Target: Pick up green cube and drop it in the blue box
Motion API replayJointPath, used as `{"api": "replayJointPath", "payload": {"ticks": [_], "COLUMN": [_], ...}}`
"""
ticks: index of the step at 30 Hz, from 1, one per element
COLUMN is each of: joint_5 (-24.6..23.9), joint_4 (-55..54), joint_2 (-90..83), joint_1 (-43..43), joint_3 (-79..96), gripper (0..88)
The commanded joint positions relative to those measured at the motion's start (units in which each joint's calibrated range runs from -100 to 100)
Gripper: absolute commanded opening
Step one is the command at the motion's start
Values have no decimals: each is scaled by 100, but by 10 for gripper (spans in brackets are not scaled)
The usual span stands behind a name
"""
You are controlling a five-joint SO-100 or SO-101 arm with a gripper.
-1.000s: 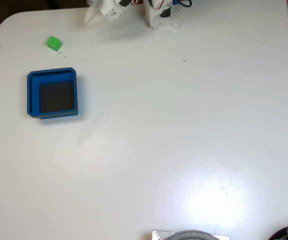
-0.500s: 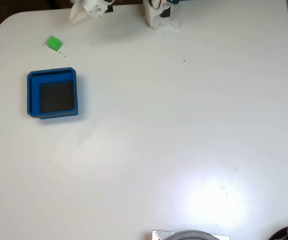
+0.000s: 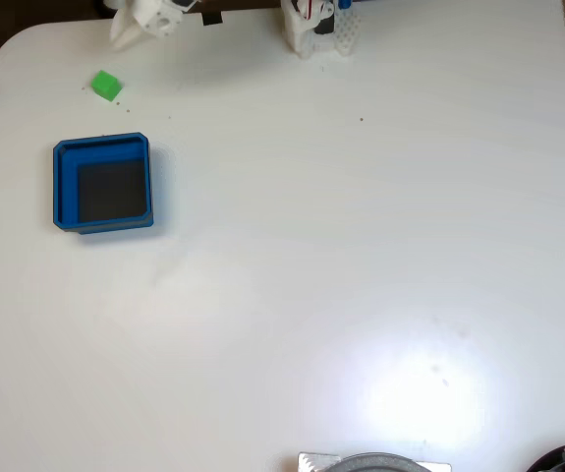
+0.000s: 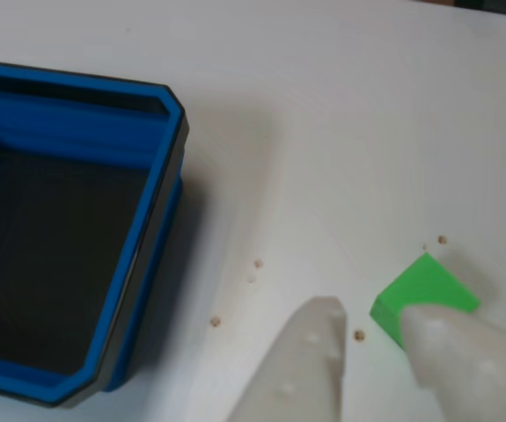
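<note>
The step in hand looks like the reach for the cube (image 3: 106,86), which lies on the bench (image 3: 361,246) toward the far left corner in the fixed view, at about 12 o'clock from the box (image 3: 102,184) and apart from it. The gripper (image 3: 125,31) hangs at about 1 o'clock from the cube there, near the bench's far edge. In the other view its jaws are apart: one white finger (image 4: 301,369) rises at the bottom centre, the other (image 4: 473,365) crosses in front of the cube (image 4: 424,294), so the gap sits at 9 o'clock from the cube rather than over it. To do this well, I judge the gripper (image 4: 376,330) should shift toward 3 o'clock in that view until the cube is between the fingers, then come down square to two opposite faces; the cube sits turned, so a little wrist roll may help, and closing on a corner could pop it out. The box (image 4: 160,189) is empty, its dark floor bare. The bench is plain glossy white with a few tiny specks and a bright glare patch toward its near side; the arm's white base (image 3: 313,25) stands at the far edge, and a grey round object (image 3: 375,462) pokes in at the near edge.
</note>
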Motion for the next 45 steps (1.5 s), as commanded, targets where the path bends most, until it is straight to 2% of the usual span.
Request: {"api": "replayJointPath", "payload": {"ticks": [1,25,31,37,45], "joint_5": [-15,-10,-10,-5,-10], "joint_4": [-143,-53,12,713,1039], "joint_2": [449,3668,3852,3844,3844], "joint_1": [13,28,51,51,66], "joint_3": [-792,-3942,-4086,-4095,-4095], "gripper": [23,23,23,23,23]}}
